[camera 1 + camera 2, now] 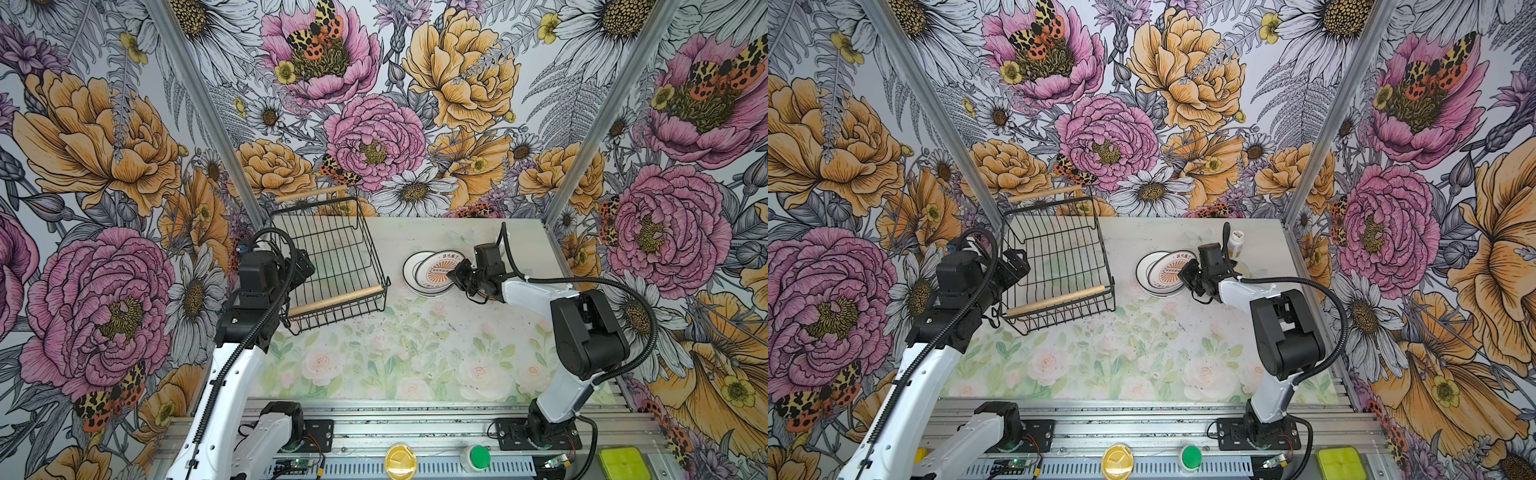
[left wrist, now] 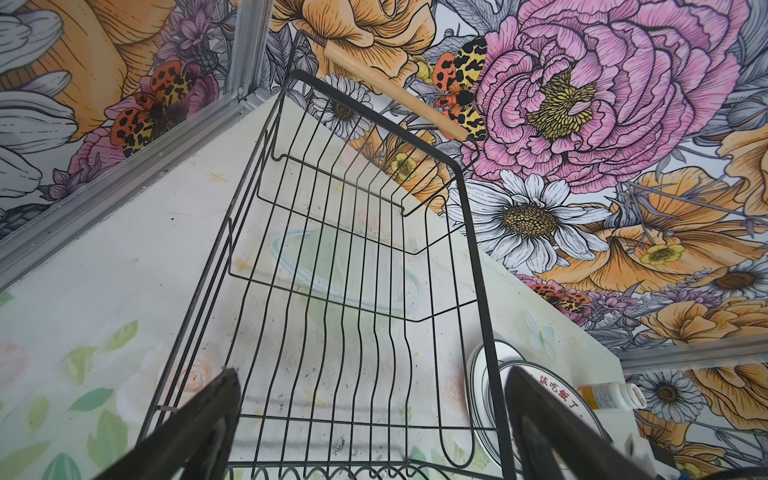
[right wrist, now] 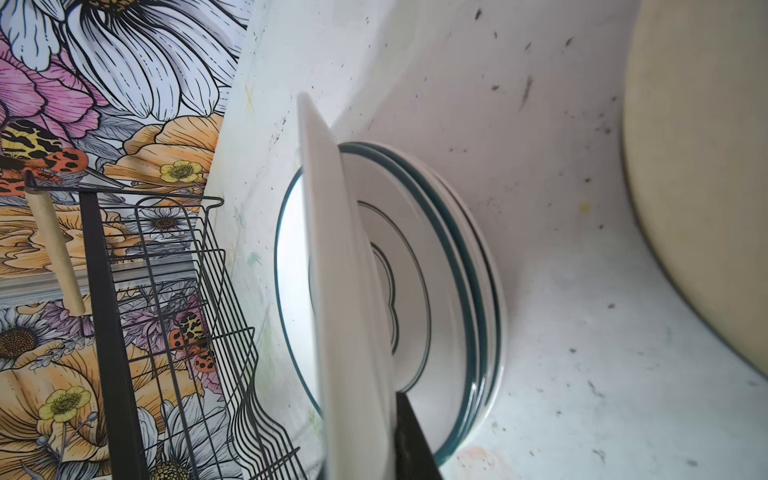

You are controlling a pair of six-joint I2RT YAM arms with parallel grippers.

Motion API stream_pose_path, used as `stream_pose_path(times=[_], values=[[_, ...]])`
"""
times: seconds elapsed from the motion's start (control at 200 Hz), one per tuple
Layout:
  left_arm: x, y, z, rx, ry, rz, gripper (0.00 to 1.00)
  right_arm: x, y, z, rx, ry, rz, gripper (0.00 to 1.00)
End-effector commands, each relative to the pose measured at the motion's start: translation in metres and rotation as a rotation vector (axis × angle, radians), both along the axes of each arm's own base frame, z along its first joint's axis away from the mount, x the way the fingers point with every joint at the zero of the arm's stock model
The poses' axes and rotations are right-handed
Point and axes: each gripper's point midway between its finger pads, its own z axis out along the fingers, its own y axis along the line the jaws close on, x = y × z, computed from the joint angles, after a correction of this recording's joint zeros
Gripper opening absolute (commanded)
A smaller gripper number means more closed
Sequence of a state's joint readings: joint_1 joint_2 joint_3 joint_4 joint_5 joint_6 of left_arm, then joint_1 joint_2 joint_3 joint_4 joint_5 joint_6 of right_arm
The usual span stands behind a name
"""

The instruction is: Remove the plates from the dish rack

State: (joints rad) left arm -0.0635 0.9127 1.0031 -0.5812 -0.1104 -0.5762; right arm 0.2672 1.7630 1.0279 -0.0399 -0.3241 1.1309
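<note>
Jaws of right gripper (image 1: 459,275): narrow, astride the right-hand rim of the sunburst plate (image 1: 439,272); pinching or just clear, cannot tell. The plate lies rack-ward of the jaws, tilted, partly over the stack (image 1: 413,270) of white, green-rimmed plates. It is round, so no long axis; the rim is the only purchase. Glazed ceramic, smooth, probably slippery. Right arm is nearest. The left gripper (image 2: 374,376) is wide open, empty, over the rack (image 1: 336,300): black wire, wooden handles, no plates in it.

The dish rack (image 1: 332,266) is thin matt-black metal wire with two smooth pale wooden handles (image 1: 336,300), and the plates (image 1: 436,272) beside it are glossy glazed ceramic.
</note>
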Motion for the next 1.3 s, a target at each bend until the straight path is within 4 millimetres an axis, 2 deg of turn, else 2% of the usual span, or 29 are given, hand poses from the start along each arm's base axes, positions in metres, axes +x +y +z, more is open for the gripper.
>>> stream_pose_path(times=[0.0,0.085,0.23,0.54,0.766,0.976,1.296], values=[[0.005,-0.007,0.0,-0.001,-0.013,-0.038,0.99,0.006,0.013,0.004,0.022,-0.012,0.039,0.28],[0.005,-0.008,-0.002,0.002,-0.009,-0.042,0.99,0.007,0.017,0.004,0.02,-0.011,0.046,0.35],[0.005,-0.008,-0.004,0.003,-0.003,-0.043,0.99,0.007,0.022,0.004,-0.003,-0.002,0.071,0.4],[0.005,-0.009,-0.004,-0.002,-0.007,-0.053,0.99,-0.001,0.025,-0.011,-0.087,0.074,0.118,0.48],[0.005,-0.009,-0.007,-0.003,-0.001,-0.053,0.99,-0.001,0.035,-0.002,-0.122,0.077,0.156,0.52],[0.006,-0.01,-0.009,-0.004,0.005,-0.059,0.99,-0.009,0.043,-0.007,-0.149,0.107,0.186,0.55],[0.005,-0.01,-0.01,-0.01,0.007,-0.068,0.99,-0.021,0.033,-0.017,-0.249,0.151,0.199,0.62]])
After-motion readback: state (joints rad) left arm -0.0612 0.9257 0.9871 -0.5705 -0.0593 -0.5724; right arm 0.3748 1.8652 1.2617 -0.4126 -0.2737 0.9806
